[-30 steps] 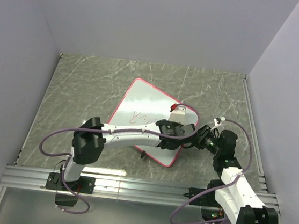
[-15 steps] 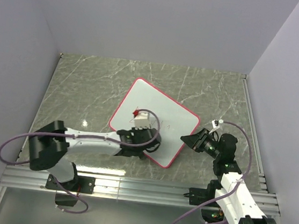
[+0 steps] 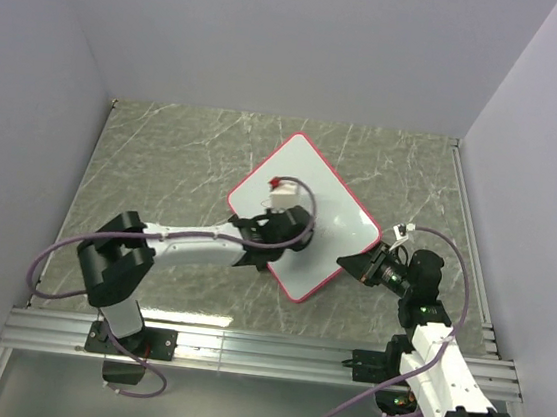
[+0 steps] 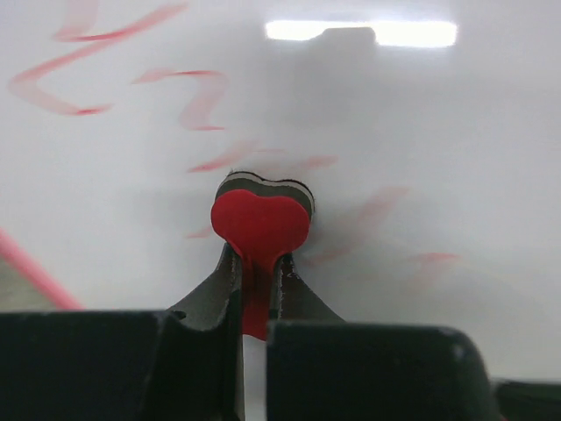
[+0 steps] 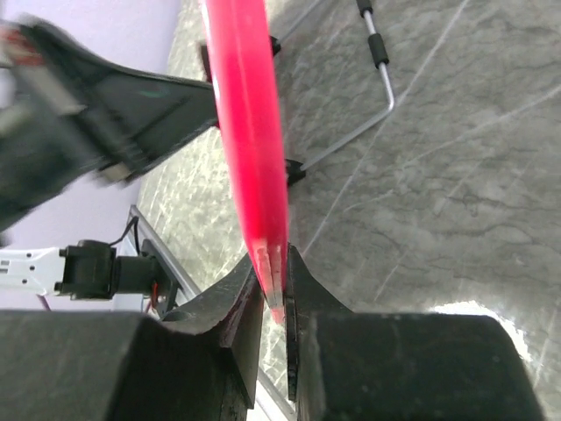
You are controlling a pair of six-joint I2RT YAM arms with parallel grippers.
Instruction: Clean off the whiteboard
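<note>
Red heart-shaped eraser [image 4: 260,219] sits clamped tight in the left hand [image 4: 254,294], against the scribbled whiteboard [image 3: 328,199]; right hand [image 5: 273,285] pinches its right corner edge.

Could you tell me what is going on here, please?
The left gripper pinches a small red heart-shaped eraser and holds it against the whiteboard. The right gripper clamps the board's red frame at its right corner, steadying it. Smeared red marks show on the surface, so the erasing is not yet finished.
</note>
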